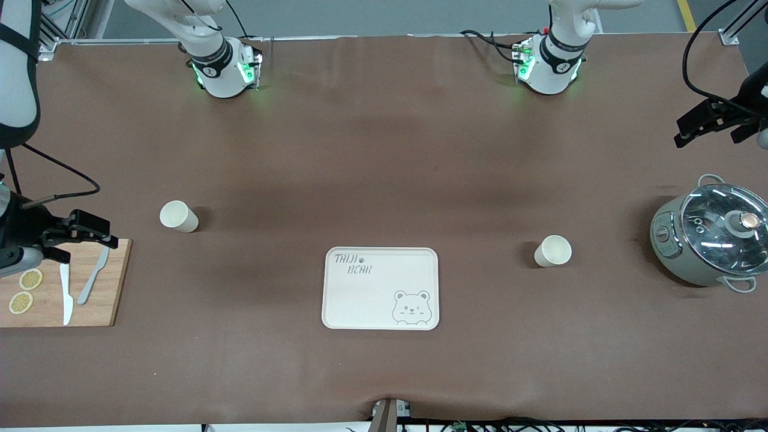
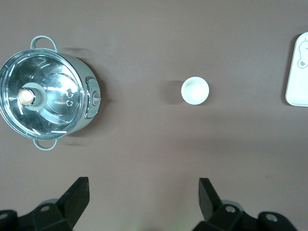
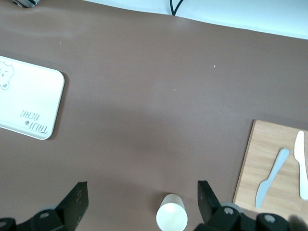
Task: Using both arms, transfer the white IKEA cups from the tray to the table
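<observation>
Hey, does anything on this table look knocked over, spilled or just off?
Nothing stands out. Both white cups stand upright on the table, one toward each end, apart from the bare tray. The pot has its lid on, and the knives lie on the cutting board.

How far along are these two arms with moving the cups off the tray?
It looks finished. The tray holds nothing, and both cups stand upright on the table: one cup toward the right arm's end, the other cup toward the left arm's end. Nothing is in hand: the right gripper hangs open over the cutting board, the left gripper open above the pot. Nothing seems left.
</observation>
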